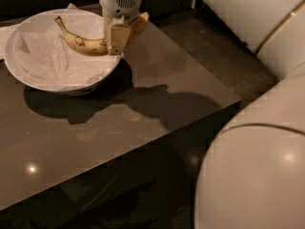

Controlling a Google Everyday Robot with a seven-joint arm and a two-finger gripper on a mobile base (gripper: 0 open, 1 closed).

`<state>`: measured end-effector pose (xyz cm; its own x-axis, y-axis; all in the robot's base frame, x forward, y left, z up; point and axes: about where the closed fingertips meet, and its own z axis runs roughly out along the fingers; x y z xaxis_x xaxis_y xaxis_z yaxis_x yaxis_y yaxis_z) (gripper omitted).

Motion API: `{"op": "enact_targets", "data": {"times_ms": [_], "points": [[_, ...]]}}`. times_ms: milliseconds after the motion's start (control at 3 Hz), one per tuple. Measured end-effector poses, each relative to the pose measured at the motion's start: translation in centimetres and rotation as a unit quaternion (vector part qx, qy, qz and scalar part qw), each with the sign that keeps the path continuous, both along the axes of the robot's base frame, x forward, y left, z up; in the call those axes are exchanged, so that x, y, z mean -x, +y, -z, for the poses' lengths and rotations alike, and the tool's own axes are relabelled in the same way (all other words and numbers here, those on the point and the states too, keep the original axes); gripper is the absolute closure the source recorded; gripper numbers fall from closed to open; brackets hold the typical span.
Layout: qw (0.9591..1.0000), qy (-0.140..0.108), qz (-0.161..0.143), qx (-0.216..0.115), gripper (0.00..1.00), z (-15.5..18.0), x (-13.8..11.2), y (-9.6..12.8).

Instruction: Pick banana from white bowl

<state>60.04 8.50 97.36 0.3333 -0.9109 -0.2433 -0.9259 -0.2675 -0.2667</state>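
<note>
Arm housings of smooth cream plastic (257,175) fill the right side of the camera view, looming over a dark, glossy square worktop (143,113) that throws back one small point of light. At its far left corner stands the large, shallow, round white bowl (90,84), lined with crumpled white paper (47,56) and casting a broad shadow towards the camera. The curved, ripe yellow banana (81,44), speckled brown, is held in the air above the bowl's right half, its dark stem pointing up and left and its other end jutting past the rim. The robot's white, tan-fingered end effector (119,36) comes down from above at the bowl's right edge, its fingers drawn in on the banana a little short of the blunt end; one finger stands in front of the fruit, which passes behind it. The grasp appears made, putting the task at the carry away from the bowl. The fruit is already clear of the paper. The next move calls for a steady carry to the right, away from the bowl, because the off-centre hold could let the long stem end sag or swing.
</note>
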Motion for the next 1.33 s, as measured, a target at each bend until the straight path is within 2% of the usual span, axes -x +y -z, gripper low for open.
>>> {"op": "enact_targets", "data": {"times_ms": [333,1000,1333], "points": [[0.9992,0.001,0.040,-0.009,1.00,0.5,1.7,-2.6],[0.9989,0.014,0.044,0.001,1.00,0.5,2.3,-3.1],[0.9980,0.030,0.056,0.008,1.00,-0.5,3.5,-4.3]]}}
